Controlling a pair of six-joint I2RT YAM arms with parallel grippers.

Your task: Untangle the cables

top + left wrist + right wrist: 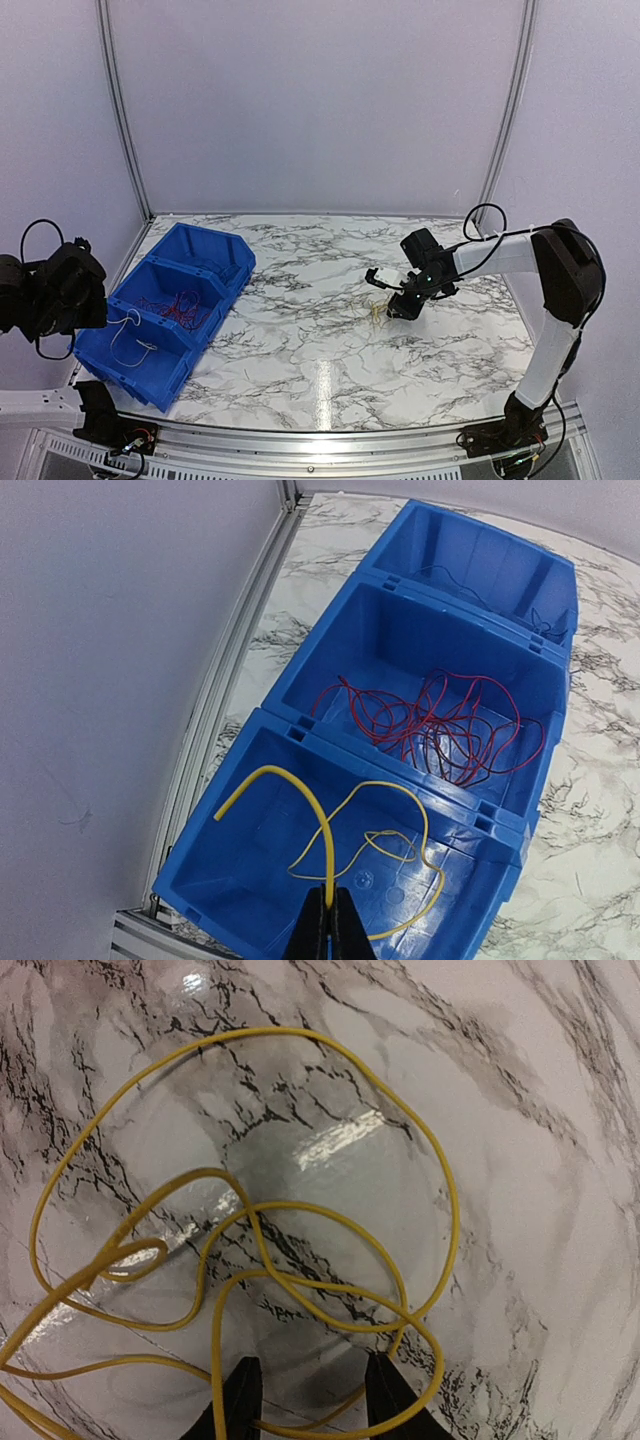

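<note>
My left gripper (329,918) is shut on a yellow cable (322,825), which curls in loose loops over the nearest blue bin (215,880). In the top view this cable (130,338) hangs pale in that bin. Red cables (445,725) lie tangled in the middle bin (185,280). A thin dark cable (540,620) lies in the far bin. My right gripper (311,1372) is open, low over a loose bunch of yellow cables (300,1285) on the marble table. Some strands run between its jaws and none is pinched. From above, this bunch (377,312) lies beside the right gripper (402,306).
The three blue bins stand in a row along the table's left side, near a metal rail (215,710) and the white wall. The marble table (330,370) reaches the back wall. The left arm (55,292) hangs over the left edge.
</note>
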